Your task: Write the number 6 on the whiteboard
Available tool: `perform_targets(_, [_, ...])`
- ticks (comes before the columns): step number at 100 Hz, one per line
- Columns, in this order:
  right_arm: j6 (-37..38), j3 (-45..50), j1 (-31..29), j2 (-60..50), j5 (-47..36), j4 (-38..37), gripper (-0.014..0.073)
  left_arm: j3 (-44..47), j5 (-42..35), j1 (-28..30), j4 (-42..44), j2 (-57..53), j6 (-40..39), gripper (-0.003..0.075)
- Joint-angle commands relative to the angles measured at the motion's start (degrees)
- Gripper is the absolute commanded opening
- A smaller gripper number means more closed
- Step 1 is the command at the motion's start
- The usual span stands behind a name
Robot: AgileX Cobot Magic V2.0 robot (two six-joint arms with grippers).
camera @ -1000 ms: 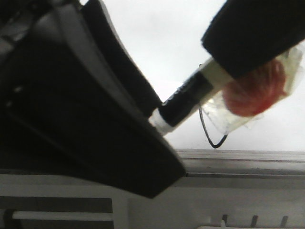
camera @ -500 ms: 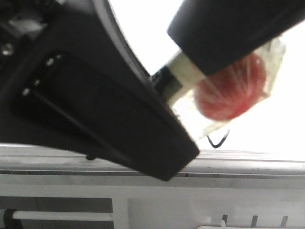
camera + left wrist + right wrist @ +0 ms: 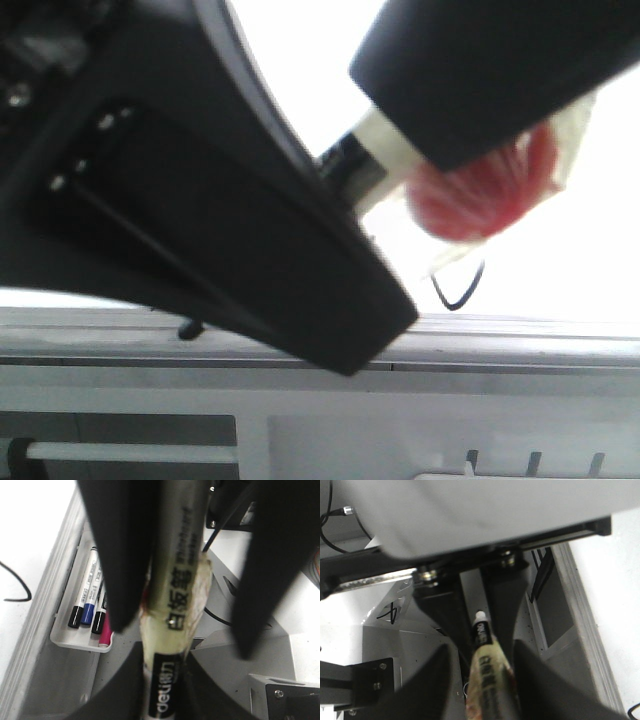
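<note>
The marker pen (image 3: 352,168) spans both grippers, just in front of the whiteboard (image 3: 300,60). My right gripper (image 3: 420,140) is open around its taped barrel, where a red wad under clear tape (image 3: 480,195) sits. In the right wrist view (image 3: 492,695) a small gap shows on one side of the barrel. My left gripper (image 3: 360,250) is shut on the pen's black "deli" end (image 3: 167,690). The number 6 shows only as a thin black curl (image 3: 455,295) above the grey rim (image 3: 520,340). A piece of its line also shows in the left wrist view (image 3: 17,587).
A white tray (image 3: 65,641) with several spare markers, black, blue and pink, sits beside the whiteboard's rim. Grey metal frame parts and black cables (image 3: 215,617) lie under the arms. The two grippers fill most of the front view.
My left gripper has slid up along the pen and now covers its black end. The right gripper has moved left and up with the pen, mostly in the first half second.
</note>
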Motion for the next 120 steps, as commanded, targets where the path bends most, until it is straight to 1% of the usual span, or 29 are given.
perform_targets(1, [3.5,-2.1,-1.8,-2.5,-2.6,-3.2,0.0534,-1.9,-0.5,-0.2,-2.7,-1.3,-1.7,-0.0019])
perform_targets(5, [5.9,-2.3,-2.8,-4.0,-2.3,-5.6,0.0565,-1.4,-0.8,-0.2,-3.1,-1.8,-2.4,-0.0019])
perform_targets(11, [7.6,-2.5,-4.9,-6.6,-1.9,-7.8,0.0559,-0.3,-2.3,-0.2,-4.2,-2.5,-2.6,-0.0019])
perform_targets(16, [7.6,-2.5,-6.7,-8.9,-1.9,-8.1,0.0528,1.2,-5.7,-0.2,-5.3,-3.2,-4.6,-0.0019])
perform_targets(20, [7.6,-2.5,-8.1,-10.8,-1.9,-8.2,0.048,2.9,-10.2,-0.2,-6.2,-3.7,-6.7,-0.0019])
perform_targets(23, [7.6,-2.5,-8.9,-12.6,-1.9,-8.2,0.0435,4.2,-13.7,-0.2,-7.4,-3.9,-9.4,-0.0019])
perform_targets(30, [8.0,-2.4,-10.5,-15.8,-1.8,-8.2,0.0277,7.3,-22.8,-0.2,-10.5,-4.0,-14.4,-0.0019])
perform_targets(33, [8.2,-2.3,-11.1,-17.0,-1.8,-8.3,0.0176,8.7,-25.9,-0.2,-12.1,-4.0,-15.1,-0.0019])
perform_targets(34, [8.2,-2.2,-11.3,-17.2,-1.8,-8.3,0.0154,9.0,-27.4,-0.2,-12.5,-4.0,-15.2,-0.0019])
perform_targets(35, [8.2,-2.1,-11.4,-17.8,-1.8,-8.3,0.011,9.5,-28.1,-0.2,-13.4,-4.0,-15.2,-0.0019])
perform_targets(37, [8.5,-2.0,-11.7,-18.5,-1.8,-8.3,0.0066,9.9,-30.1,-0.2,-14.8,-3.8,-15.2,-0.0019])
perform_targets(38, [8.5,-1.9,-11.8,-18.8,-1.7,-8.3,0.0021,10.3,-31.4,-0.2,-15.2,-3.8,-15.2,-0.0019])
perform_targets(41, [8.5,-1.7,-12.1,-19.7,-1.3,-8.3,-0.0064,11.1,-33.9,-0.2,-16.7,-3.6,-15.2,-0.0019])
perform_targets(47, [8.9,-1.1,-12.2,-21.2,-1.1,-8.5,-0.0062,12.1,-37.8,-0.2,-18.7,-3.4,-15.2,-0.0019])
perform_targets(59, [9.0,0.0,-12.2,-22.4,0.9,-8.5,-0.0062,12.2,-43.6,-0.2,-18.8,-2.7,-15.2,-0.0019])
perform_targets(71, [10.0,0.3,-12.2,-22.4,1.6,-8.5,-0.0062,12.2,-48.3,-0.2,-19.6,-1.4,-15.6,-0.0019])
perform_targets(83, [11.5,0.3,-12.2,-22.4,1.2,-8.5,-0.0062,12.2,-51.9,-0.2,-22.8,0.2,-15.6,-0.0019])
perform_targets(92, [12.1,0.3,-12.2,-22.4,1.2,-8.5,-0.0062,12.2,-53.2,-0.2,-23.8,1.8,-15.6,-0.0019])
perform_targets(120, [12.2,0.3,-12.2,-22.4,1.2,-8.5,-0.0062,12.2,-53.2,-0.2,-29.0,7.6,-15.6,-0.0019])
